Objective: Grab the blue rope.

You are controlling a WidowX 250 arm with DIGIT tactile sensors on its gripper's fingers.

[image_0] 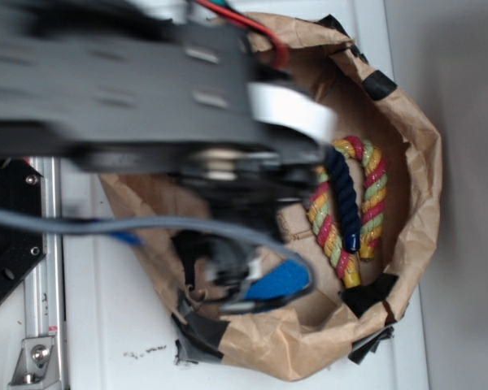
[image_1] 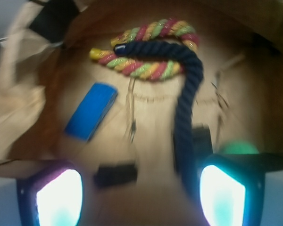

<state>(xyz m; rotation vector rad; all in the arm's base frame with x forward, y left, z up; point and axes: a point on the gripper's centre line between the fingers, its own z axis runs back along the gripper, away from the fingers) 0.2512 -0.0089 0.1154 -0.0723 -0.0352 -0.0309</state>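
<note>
Pincer (image_1: 140, 195): spread wide, nothing pinched; its two glowing fingers (image_1: 221, 197) sit at the bottom corners of the wrist view, with bare paper showing between them.
Arm (image_0: 130, 89): a blurred dark mass in the exterior view, hanging over the left half of the bag and hiding much of its inside.
Blue rope (image_1: 186, 96): lies on the bag floor, its near length running up just inside the right finger, apart from it as far as I can tell; farther off it bends left and crosses over the coloured rope, ending in a shiny blue cap (image_1: 120, 47).
Open room by the rope: plain paper floor on its left side, between it and the sponge; on its right a dark patch and a blurred green shape (image_1: 238, 147) close by.
Sponge (image_1: 91, 110): bright blue block, lying flat left of the rope and well apart from it, angled toward the bag's left wall.
Black piece (image_1: 115, 173): small dark thing on the floor between the fingers, near the lens; too blurred to name.
Coloured rope (image_1: 146, 66): red, yellow and green twist, folded into a loop at the far end, beneath the blue rope's capped end.
Paper bag (image_0: 419, 187): brown crumpled walls ring everything, edges patched with black tape (image_0: 378, 84); the far wall rises just beyond the coloured rope.
Counter (image_0: 122, 317): white, bare beside the bag.
</note>
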